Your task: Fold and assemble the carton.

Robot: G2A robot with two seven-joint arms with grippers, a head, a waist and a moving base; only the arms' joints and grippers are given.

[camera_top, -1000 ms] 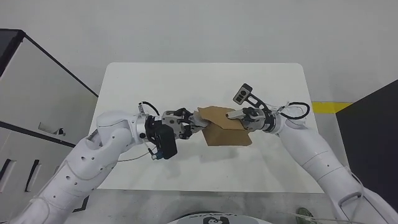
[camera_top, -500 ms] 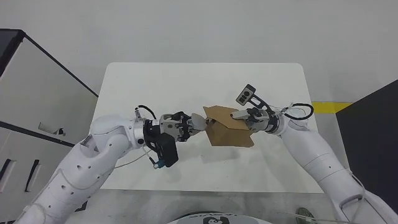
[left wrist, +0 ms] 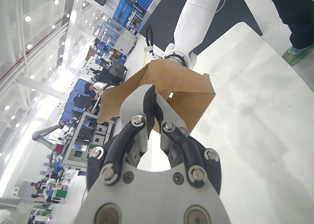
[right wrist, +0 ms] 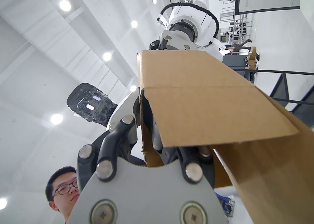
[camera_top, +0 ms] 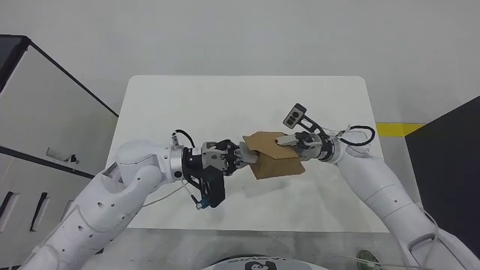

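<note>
**A:** What is the largest thing here?

**B:** A white surface [camera_top: 225,97] with rounded corners, seen from above.

**A:** Where is the carton?

**B:** The brown cardboard carton [camera_top: 276,163] is over the middle of the surface, a little toward the robot's right side. It is held by the right arm. It is only partly formed, its panels meet at slanted angles and loose flaps stand out from it. I cannot tell whether its underside touches the surface.

**A:** How is each arm working on it?

**B:** The left end effector [left wrist: 153,104] comes in from the robot's left. Its two fingers are shut with no flap between them, their tips against that end of the carton. The right end effector [right wrist: 147,126] grips the opposite end, with a cardboard wall clamped between its fingers. Another flap lies just over those fingers, pointing back toward the wrist.
</note>
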